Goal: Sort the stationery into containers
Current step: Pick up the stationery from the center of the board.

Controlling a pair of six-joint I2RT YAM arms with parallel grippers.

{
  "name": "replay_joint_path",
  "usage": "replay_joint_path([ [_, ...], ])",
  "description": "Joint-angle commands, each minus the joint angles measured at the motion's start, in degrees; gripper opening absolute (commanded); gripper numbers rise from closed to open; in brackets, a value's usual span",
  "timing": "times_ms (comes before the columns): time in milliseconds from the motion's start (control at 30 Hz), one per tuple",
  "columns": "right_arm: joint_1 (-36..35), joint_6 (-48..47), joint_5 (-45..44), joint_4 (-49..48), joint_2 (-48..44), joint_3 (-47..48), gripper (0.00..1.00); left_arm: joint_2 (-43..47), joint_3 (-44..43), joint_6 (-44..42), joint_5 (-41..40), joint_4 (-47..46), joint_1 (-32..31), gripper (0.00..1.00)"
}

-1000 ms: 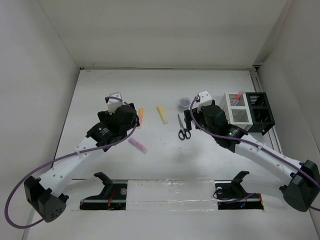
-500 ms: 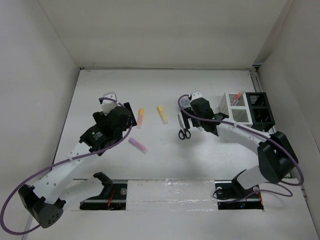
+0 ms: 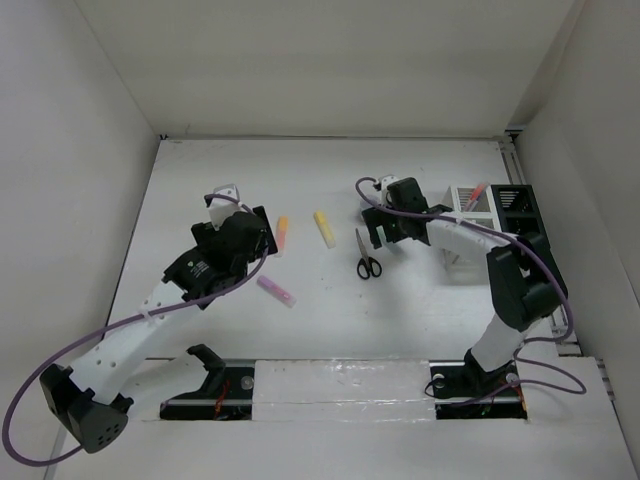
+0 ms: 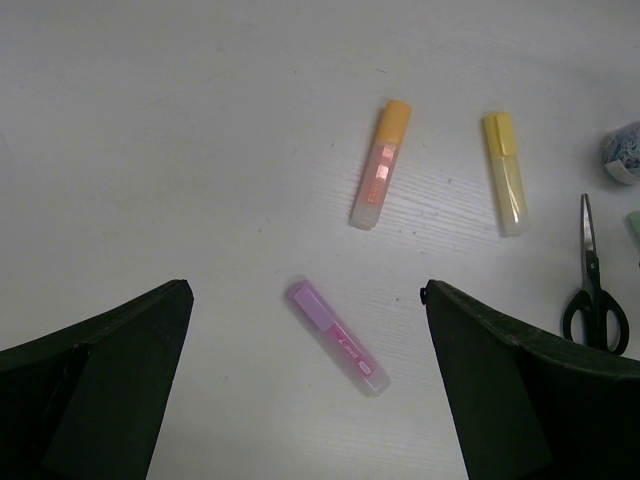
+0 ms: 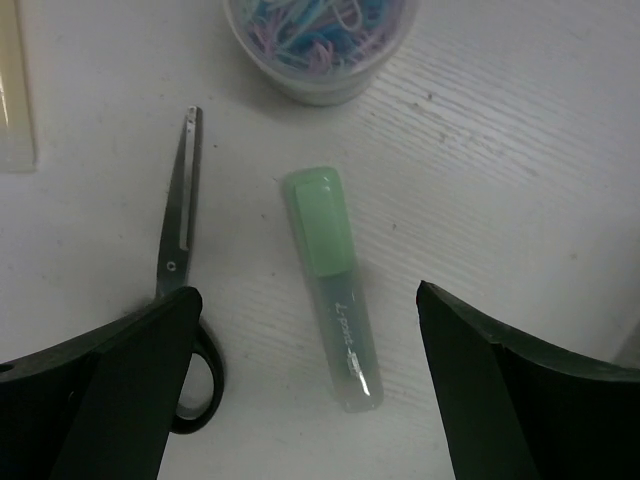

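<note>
Hanging above the worktop [image 3: 420,320], the left fingers [image 4: 100,390] are spread wide, and nothing is held between them. In the left wrist view, a purple highlighter [image 4: 337,337] is seen lying flat on the worktop below the gap. An orange highlighter [image 4: 381,165] and a yellow highlighter [image 4: 505,172] are laid further off, well apart from each other.

The right fingers [image 5: 110,390] are likewise held wide open with nothing gripped. A green highlighter [image 5: 330,290] lies flat in the gap between them, touched by neither. Its cap is pointed toward a round tub of coloured paper clips [image 5: 315,40], which stands near it. Black-handled scissors [image 5: 185,280] are laid closed just beside the green highlighter, without touching it. Whether the right fingers reach the worktop cannot be told.

At the right side of the worktop, a white mesh box [image 3: 462,200] and a black mesh box [image 3: 520,215] are set against each other. The white one is partly covered by the right arm. An orange-red pen [image 3: 478,192] is seen leaning in the white box.
</note>
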State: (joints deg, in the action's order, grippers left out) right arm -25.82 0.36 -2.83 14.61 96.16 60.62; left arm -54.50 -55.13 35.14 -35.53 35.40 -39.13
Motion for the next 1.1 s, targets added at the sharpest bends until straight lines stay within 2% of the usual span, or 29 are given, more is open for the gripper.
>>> replay_joint_path([
  [0, 0.0, -2.6, 3.9, 0.1, 2.5, 5.4, 0.94, 2.5, -1.2, -1.2, 0.5, -1.6, 0.2, 1.0],
  [100, 0.5, -2.6, 1.3, 2.8, 5.5, 7.5, 0.91, 3.1, -0.7, -1.2, 1.1, -1.6, 0.2, 1.0],
  [367, 1.1, -4.5, 2.3, 2.8, 7.8, 8.1, 0.83, 3.7, -0.7, -2.3, 2.2, -2.6, 0.2, 1.0],
  [467, 1.1, -5.1, 3.5, 3.3, 8.5, 8.6, 0.76, 3.7, -0.7, -2.3, 2.7, -2.6, 0.2, 1.0],
  [767, 1.1, -5.7, 4.2, 5.3, 12.3, 9.9, 0.7, 3.7, -0.7, -2.3, 2.7, -2.6, 0.2, 1.0],
  [900, 1.1, -5.7, 4.8, 5.9, 13.5, 10.5, 0.55, 4.2, -0.7, -2.3, 2.7, -2.6, 0.2, 1.0],
  [1000, 1.1, -5.7, 4.8, 5.9, 13.5, 10.5, 0.38, 4.2, -0.7, -2.3, 2.7, -2.6, 0.2, 1.0],
  [1033, 1.1, -5.7, 4.2, 5.9, 13.5, 10.0, 0.29, 4.2, -0.7, -2.3, 2.7, -2.6, 0.2, 1.0],
  [1067, 1.1, -5.7, 4.2, 5.9, 13.0, 10.0, 0.27, 4.2, -0.7, -2.3, 2.7, -2.6, 0.2, 1.0],
])
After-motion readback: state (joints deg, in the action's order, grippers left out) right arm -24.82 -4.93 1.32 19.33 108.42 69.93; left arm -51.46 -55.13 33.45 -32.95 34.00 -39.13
